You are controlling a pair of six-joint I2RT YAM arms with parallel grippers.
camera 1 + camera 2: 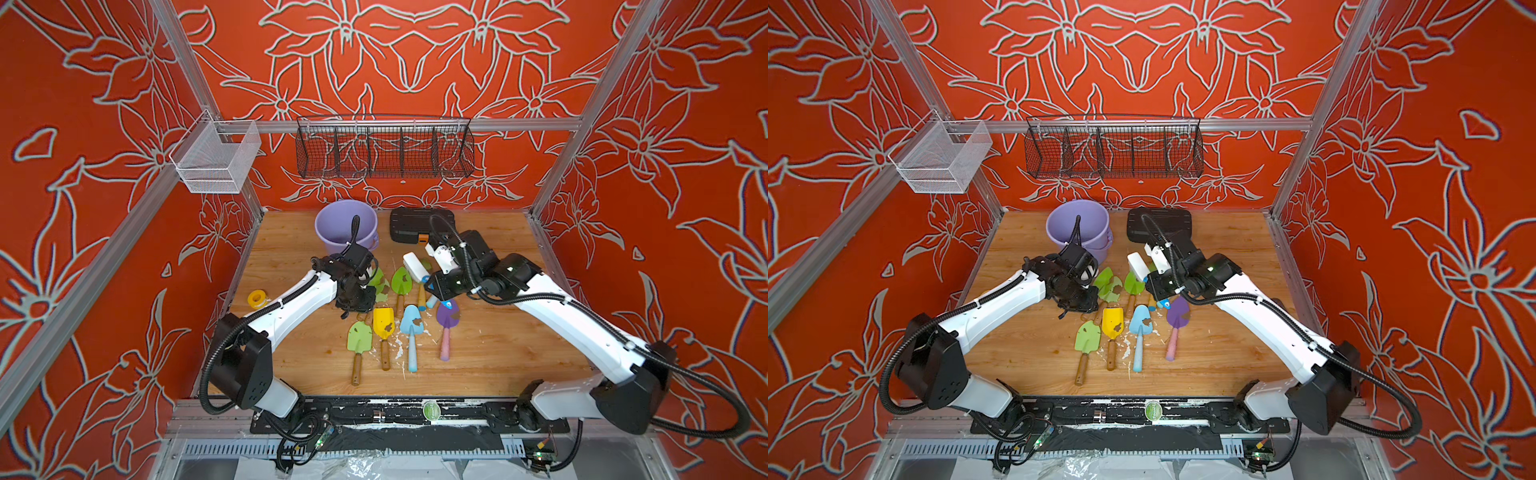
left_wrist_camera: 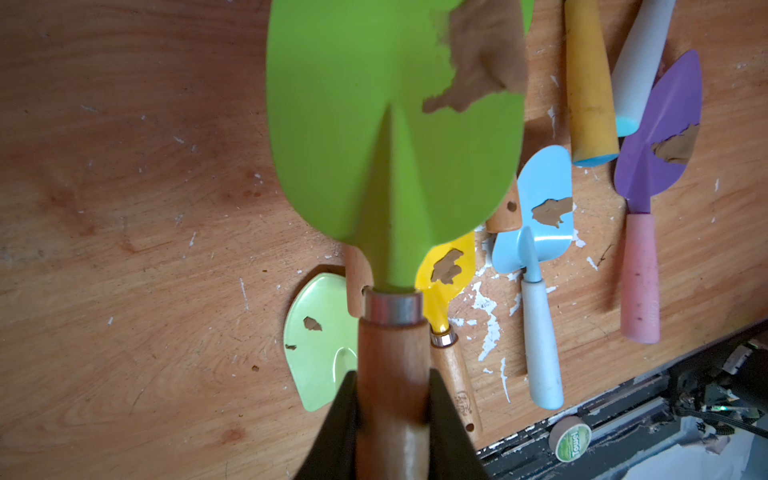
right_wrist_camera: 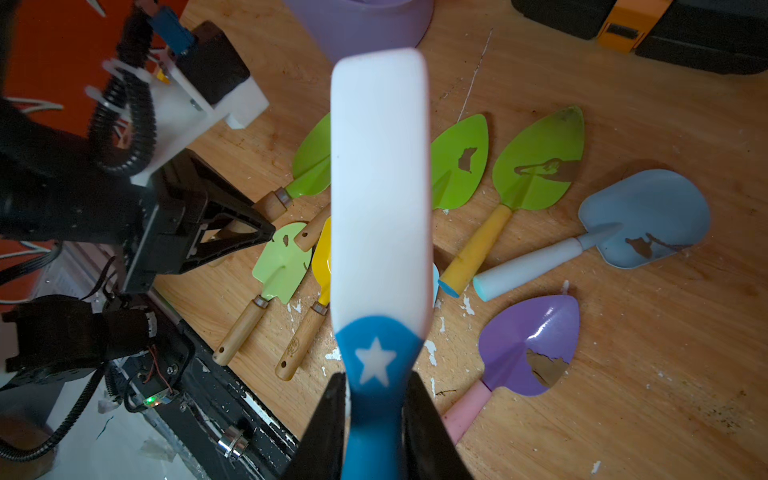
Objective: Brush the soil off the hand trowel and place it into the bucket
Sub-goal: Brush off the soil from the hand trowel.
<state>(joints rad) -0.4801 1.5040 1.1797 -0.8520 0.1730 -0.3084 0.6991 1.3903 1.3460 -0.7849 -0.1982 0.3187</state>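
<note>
Between clamped left fingers (image 2: 336, 432), trowel handle (image 2: 392, 374); between right fingers (image 3: 328, 428), brush (image 3: 380, 187)

The left arm (image 1: 291, 299) extends from the lower left of the frame toward centre, wrist turned downward. The left end effector (image 2: 392, 390) has its jaws closed on the wooden handle of the green trowel (image 2: 374, 124). The right arm (image 1: 582, 328) extends from the lower right toward centre. The right end effector (image 3: 376, 395) has its jaws closed on the blue handle of the brush (image 3: 380, 187).
</note>
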